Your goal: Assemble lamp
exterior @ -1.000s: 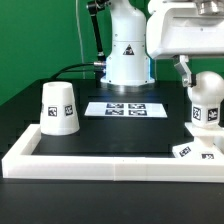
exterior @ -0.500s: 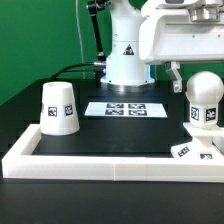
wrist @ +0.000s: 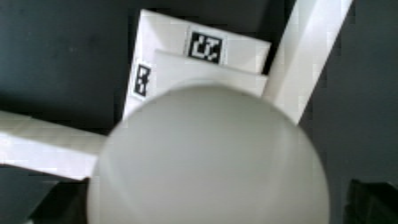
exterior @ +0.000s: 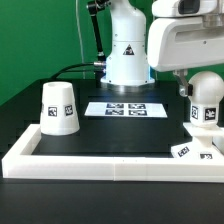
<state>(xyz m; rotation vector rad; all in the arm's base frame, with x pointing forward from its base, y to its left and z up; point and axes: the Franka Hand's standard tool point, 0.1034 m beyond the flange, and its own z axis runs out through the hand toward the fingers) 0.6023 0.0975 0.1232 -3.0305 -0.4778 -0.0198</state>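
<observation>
The rounded white bulb [exterior: 206, 98] stands upright on the flat square base [exterior: 192, 151] at the exterior view's right. My gripper [exterior: 203, 86] hangs over the bulb's top, and one dark finger [exterior: 183, 88] shows beside it. In the wrist view the bulb [wrist: 214, 160] fills the space between the two dark fingers [wrist: 68, 205], with a thin gap on one side. The gripper [wrist: 217, 206] is open around the bulb. The base [wrist: 199, 52] shows its tags beyond the bulb. The tapered shade [exterior: 59, 107] stands alone at the left.
The marker board [exterior: 126, 108] lies at the middle back, before the arm's own pedestal [exterior: 126, 60]. The long white border rail [exterior: 100, 161] runs along the front and both sides and passes close to the base [wrist: 311, 60].
The hand has shifted slightly sideways and come a little lower over the bulb. The bulb and base have shifted slightly left; the shade has stayed put.
</observation>
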